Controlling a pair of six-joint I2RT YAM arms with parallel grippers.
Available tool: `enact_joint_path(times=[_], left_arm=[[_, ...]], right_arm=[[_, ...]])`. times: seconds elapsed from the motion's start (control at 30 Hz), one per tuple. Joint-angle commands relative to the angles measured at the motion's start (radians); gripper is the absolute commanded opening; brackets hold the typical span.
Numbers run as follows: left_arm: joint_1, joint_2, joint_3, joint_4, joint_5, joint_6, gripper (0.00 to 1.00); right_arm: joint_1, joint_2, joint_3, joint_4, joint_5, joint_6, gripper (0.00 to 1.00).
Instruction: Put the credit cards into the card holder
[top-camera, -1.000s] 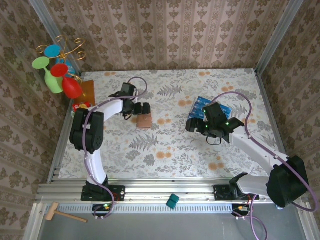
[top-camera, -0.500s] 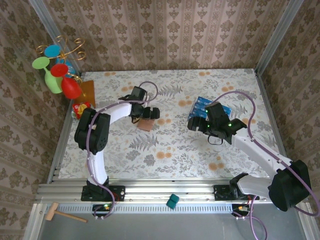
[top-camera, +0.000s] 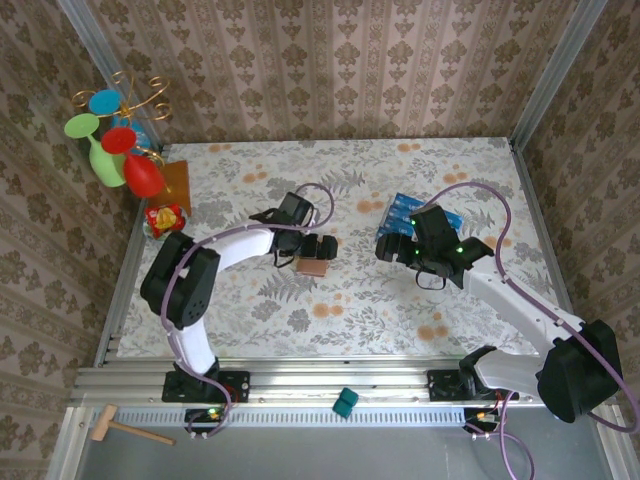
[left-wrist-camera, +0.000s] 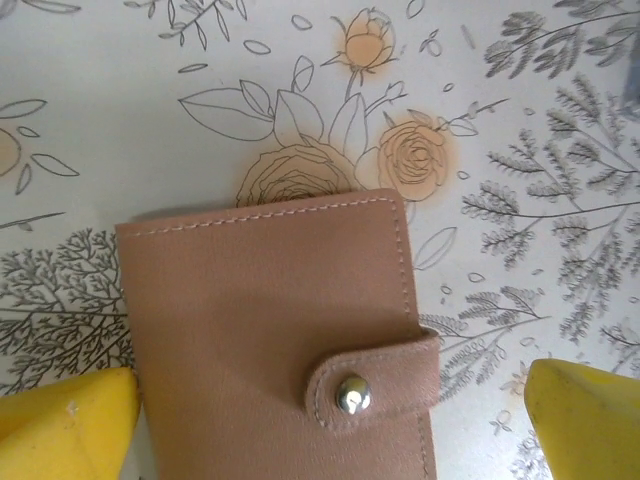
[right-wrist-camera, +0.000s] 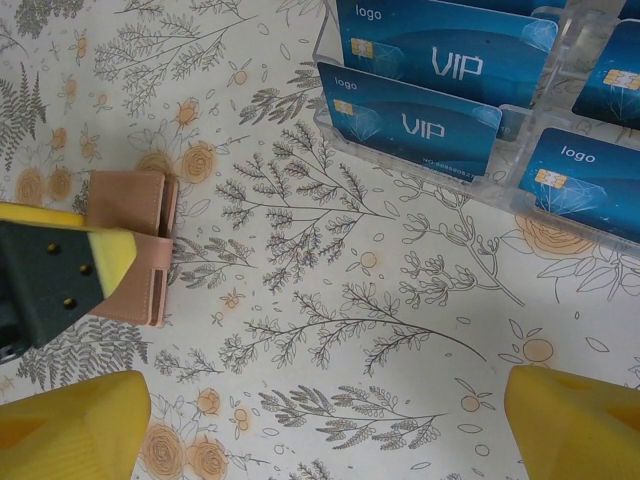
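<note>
In mid-frame of the top view the left gripper (top-camera: 318, 249) straddles the closed pink wallet (left-wrist-camera: 270, 330) with fingers (left-wrist-camera: 70, 425) apart, while the right gripper (top-camera: 388, 250), spread wide, hovers just beside the blue cards (right-wrist-camera: 410, 118) in their clear tray (right-wrist-camera: 575, 45).

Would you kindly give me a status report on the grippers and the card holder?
Left gripper open, jaws straddling card holder, snap shut. Right gripper open, empty, near credit cards. Nothing between holder and cards.
</note>
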Motion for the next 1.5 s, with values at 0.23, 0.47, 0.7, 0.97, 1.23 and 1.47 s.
enact_joint_path(times=[0.23,0.47,0.7,0.97,1.23,1.47], left_arm=[[-0.018,-0.049,-0.058,0.039,-0.009,-0.051,1.00],[-0.045,-0.022,-0.060,0.058,-0.019,-0.067,1.00],[-0.071,-0.008,-0.055,0.085,0.016,-0.094,1.00],[-0.076,-0.073,-0.056,0.081,0.021,-0.105,1.00],[0.046,-0.154,-0.105,0.073,0.042,-0.085,1.00],[0.158,-0.207,-0.151,0.089,0.104,-0.093,1.00]], right_arm=[[0.003,0.004,-0.014,-0.015,0.027,-0.006,0.92],[0.003,-0.001,-0.014,-0.023,0.024,-0.008,0.92],[0.003,0.000,-0.011,-0.024,0.020,-0.008,0.91],[0.003,0.019,-0.002,-0.029,0.007,-0.012,0.90],[0.032,0.116,0.026,0.023,-0.047,0.019,0.83],[0.133,0.299,0.087,0.133,-0.074,0.110,0.76]])
